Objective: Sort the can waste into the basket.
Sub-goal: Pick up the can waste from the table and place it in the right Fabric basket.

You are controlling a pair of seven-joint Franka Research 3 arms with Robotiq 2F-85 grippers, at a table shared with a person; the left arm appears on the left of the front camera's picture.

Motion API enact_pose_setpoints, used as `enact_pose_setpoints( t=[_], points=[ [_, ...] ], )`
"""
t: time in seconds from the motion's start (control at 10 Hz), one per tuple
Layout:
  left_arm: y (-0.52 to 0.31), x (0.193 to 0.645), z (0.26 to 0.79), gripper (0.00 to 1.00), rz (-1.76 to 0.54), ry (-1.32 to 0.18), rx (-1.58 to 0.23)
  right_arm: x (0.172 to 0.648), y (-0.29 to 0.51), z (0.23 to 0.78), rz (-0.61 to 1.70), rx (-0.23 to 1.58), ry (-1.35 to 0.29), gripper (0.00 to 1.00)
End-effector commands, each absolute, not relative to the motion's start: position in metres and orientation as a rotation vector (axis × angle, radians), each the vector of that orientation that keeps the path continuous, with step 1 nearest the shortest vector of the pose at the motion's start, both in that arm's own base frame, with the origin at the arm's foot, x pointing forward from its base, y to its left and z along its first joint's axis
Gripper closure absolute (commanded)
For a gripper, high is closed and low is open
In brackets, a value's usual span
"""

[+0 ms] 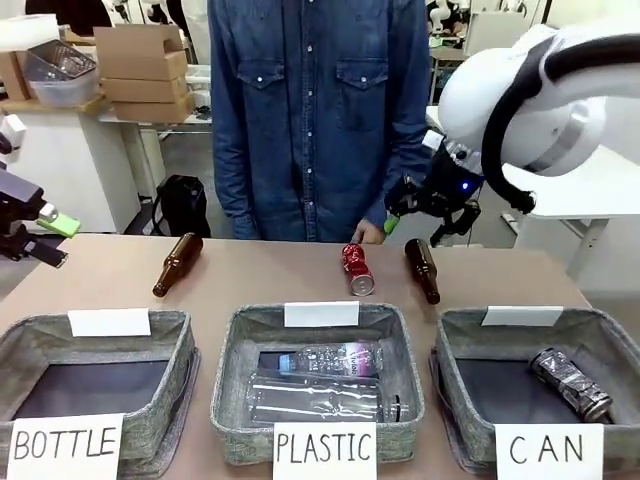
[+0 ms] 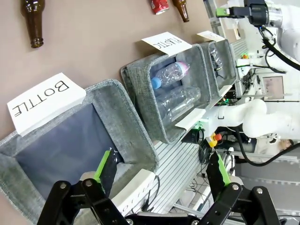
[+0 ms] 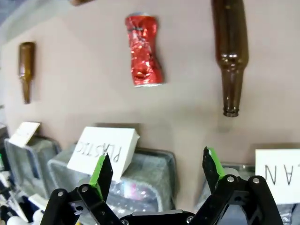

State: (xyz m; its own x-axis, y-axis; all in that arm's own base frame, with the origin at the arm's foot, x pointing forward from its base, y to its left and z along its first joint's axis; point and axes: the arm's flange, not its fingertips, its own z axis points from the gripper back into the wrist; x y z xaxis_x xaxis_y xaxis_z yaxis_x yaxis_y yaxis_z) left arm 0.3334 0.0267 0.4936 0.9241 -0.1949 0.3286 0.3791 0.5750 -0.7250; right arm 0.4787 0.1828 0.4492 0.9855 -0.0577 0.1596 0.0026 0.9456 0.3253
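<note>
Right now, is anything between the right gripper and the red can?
Nothing visible does. The right gripper hangs open, and the red can lies uncovered on the table. A brown bottle lies beside it, apart, toward the CAN basket.

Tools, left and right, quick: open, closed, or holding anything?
Left tool: open, holding nothing.
Right tool: open, holding nothing.

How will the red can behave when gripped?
The red can is already crumpled at its waist, so it probably gives further under a squeeze. Lying on its side, it could roll if nudged, though the dents may damp that. Its shiny metal skin may be slippery.
</note>
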Motion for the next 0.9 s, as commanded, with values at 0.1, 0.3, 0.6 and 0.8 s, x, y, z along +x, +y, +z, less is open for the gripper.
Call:
enact_pose_setpoints(
  t=[0.1, 0.3, 0.6, 0.8],
  points=[
    [0.03, 0.331, 0.494, 0.0, -0.353, -0.22, -0.897, 0.561, 0.243, 0.416, -0.03, 0.066, -0.14, 0.0],
    [0.03, 0.331, 0.494, 0.0, -0.353, -0.22, -0.897, 0.598, 0.26, 0.382, -0.027, 0.073, -0.09, 0.0],
    [0.03, 0.331, 0.494, 0.0, -0.353, -0.22, -0.897, 0.544, 0.219, 0.422, 0.15, 0.385, -0.012, 0.0],
    [0.03, 0.331, 0.494, 0.0, -0.353, -0.22, -0.897, 0.433, 0.144, 0.481, 0.202, 0.502, 0.018, 0.0]
  ],
)
